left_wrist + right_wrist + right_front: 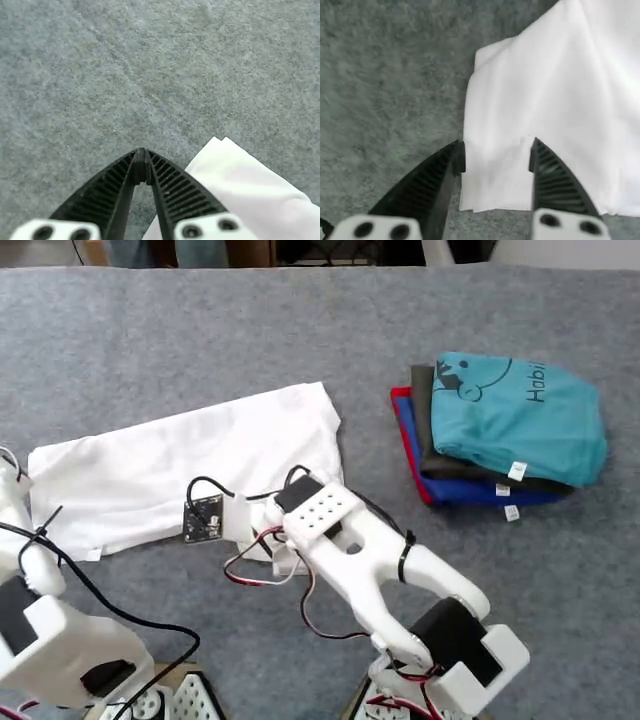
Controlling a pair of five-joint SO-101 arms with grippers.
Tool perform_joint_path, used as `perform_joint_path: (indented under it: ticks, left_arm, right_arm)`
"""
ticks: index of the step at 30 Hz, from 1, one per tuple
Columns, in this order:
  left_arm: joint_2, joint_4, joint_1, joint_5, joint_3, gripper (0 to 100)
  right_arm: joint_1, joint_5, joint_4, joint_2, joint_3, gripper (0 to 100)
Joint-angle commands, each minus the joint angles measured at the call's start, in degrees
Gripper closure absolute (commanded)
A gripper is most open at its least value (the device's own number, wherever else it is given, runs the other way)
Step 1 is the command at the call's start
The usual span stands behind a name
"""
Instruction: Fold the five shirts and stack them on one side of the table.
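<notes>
White shirt [180, 465], folded long, flat on grey table [250, 330].

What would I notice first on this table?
The big white shirt lying across the left and middle of the grey table. Then the neat pile of folded shirts on the right, a teal shirt on top. The right end effector hangs open over the white shirt's near corner.

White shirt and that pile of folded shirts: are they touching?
Apart. The high view shows bare grey table between the white shirt and the pile.
</notes>
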Motion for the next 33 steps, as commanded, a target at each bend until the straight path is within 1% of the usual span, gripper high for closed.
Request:
perform_joint_path:
  ticks: [1,7,10,12,14,16,20,23,28,30,33]
  left_arm:
    - [-1.1,-0.7,-0.5,0.6,-3.3,97]
    - [-1.0,-0.7,-0.5,0.6,-3.3,97]
    - [-1.0,-0.7,-0.5,0.4,-3.3,97]
    - [-0.9,-0.7,-0.5,0.3,-3.3,97]
    - [-0.9,-0.7,-0.5,0.3,-3.3,97]
    - [-0.9,-0.7,-0.5,0.3,-3.3,97]
    - [-0.8,-0.7,-0.5,0.3,-3.3,97]
    - [-0.8,-0.7,-0.5,0.4,-3.3,97]
    - [-0.8,-0.7,-0.7,0.6,-3.3,97]
    - [-0.8,-0.7,-0.6,0.6,-3.3,97]
    - [-0.7,-0.7,-0.6,0.6,-3.3,97]
  right_arm:
    - [-0.5,-0.9,-2.3,-2.3,2.0,69.2]
    - [-0.5,-0.7,-5.5,-2.2,5.1,69.1]
    - [0.0,-0.8,-7.9,0.7,6.0,69.1]
    - [1.5,-0.8,-8.6,3.7,5.1,69.1]
    - [2.5,-0.8,-6.4,6.5,1.5,69.6]
    - [3.5,-0.7,-5.2,9.1,-1.3,73.6]
    - [4.1,-0.7,-3.2,11.8,-4.3,86.3]
    - [4.3,-0.7,-3.8,12.1,-4.9,93.6]
    - [8.2,-0.8,-6.0,12.2,-7.2,95.2]
    - [9.4,-0.8,-5.3,12.2,-9.9,95.3]
    - [9.7,-0.7,-1.3,12.3,-16.6,95.3]
